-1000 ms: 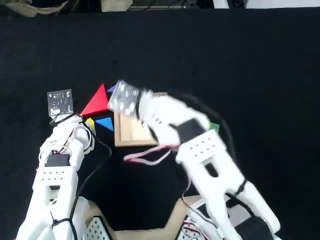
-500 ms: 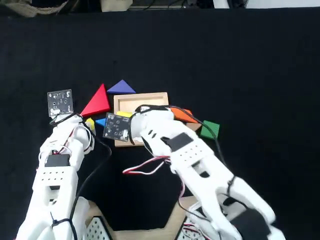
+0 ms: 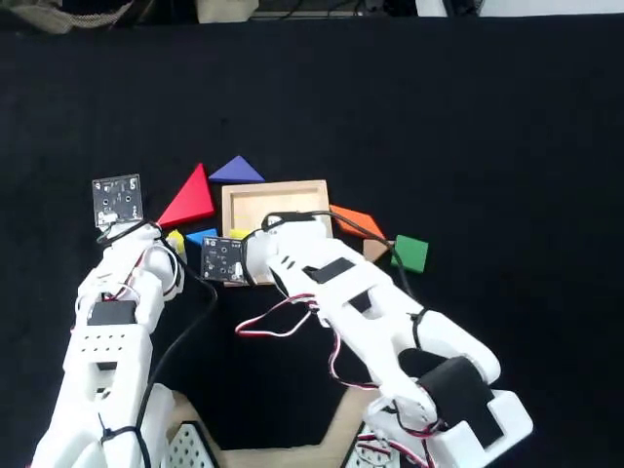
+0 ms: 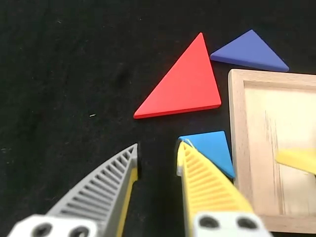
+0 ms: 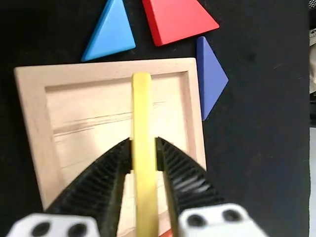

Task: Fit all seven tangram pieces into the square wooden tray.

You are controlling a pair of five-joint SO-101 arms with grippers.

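The square wooden tray [image 3: 292, 185] is set on the black cloth [image 3: 439, 117], between the two arms. Outside its rim, the large red triangle [image 3: 192, 198] and the dark blue triangle [image 3: 236, 172] are laid near one corner, the orange piece [image 3: 356, 221] and the green square [image 3: 410, 253] are found on the opposite side, and the small light blue triangle [image 4: 212, 148] is placed just beside the rim. The thin yellow piece [image 5: 143, 123] is clamped on edge by the right gripper [image 5: 143, 143], upright over the tray floor. For a good placement, it would best be tipped flat and lowered into a corner, with its edges set against two walls, so that room is left for the larger triangles. The left gripper [image 4: 158, 148] is held mostly closed and empty, with one finger next to the light blue triangle.
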